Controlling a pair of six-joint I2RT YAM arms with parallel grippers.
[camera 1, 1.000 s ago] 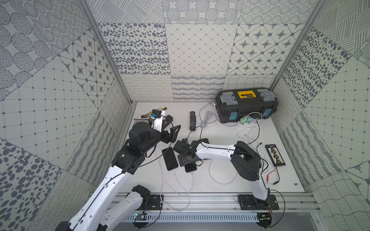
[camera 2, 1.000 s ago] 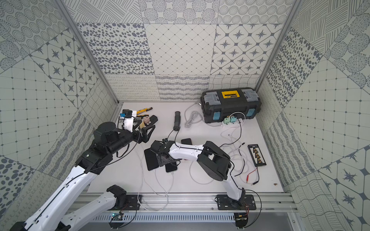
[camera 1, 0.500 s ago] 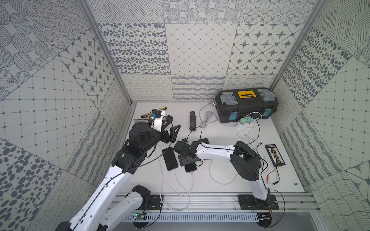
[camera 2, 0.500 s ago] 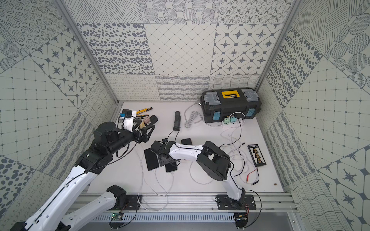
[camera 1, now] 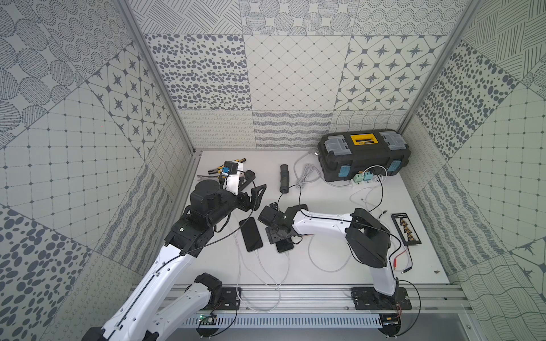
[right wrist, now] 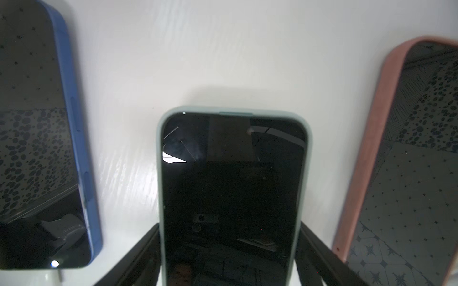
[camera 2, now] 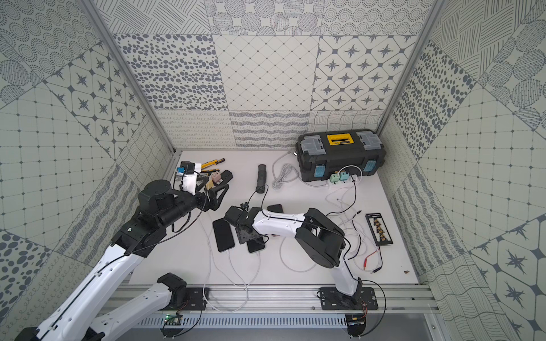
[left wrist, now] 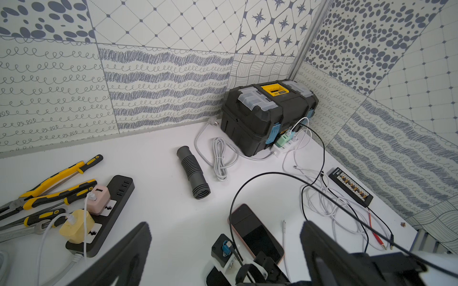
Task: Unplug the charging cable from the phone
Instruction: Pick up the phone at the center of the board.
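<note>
My right hand [right wrist: 229,227] straddles the mint-cased phone [right wrist: 233,193] on the tabletop [right wrist: 223,62], a finger tight along each long side; whether they actually pinch it I cannot tell. Its white charging cable [camera 1: 288,265] leaves the phone's near end and looks plugged in. With a loose hold, any tug on the plug would drag the phone into the blue-cased phone [right wrist: 74,148] or the pink-cased phone [right wrist: 371,161] just beside it. My left hand [left wrist: 225,230] hangs wide open and empty, well away from the plug. Farther back, the toolbox [left wrist: 267,116] carries a yellow label too small to read.
</note>
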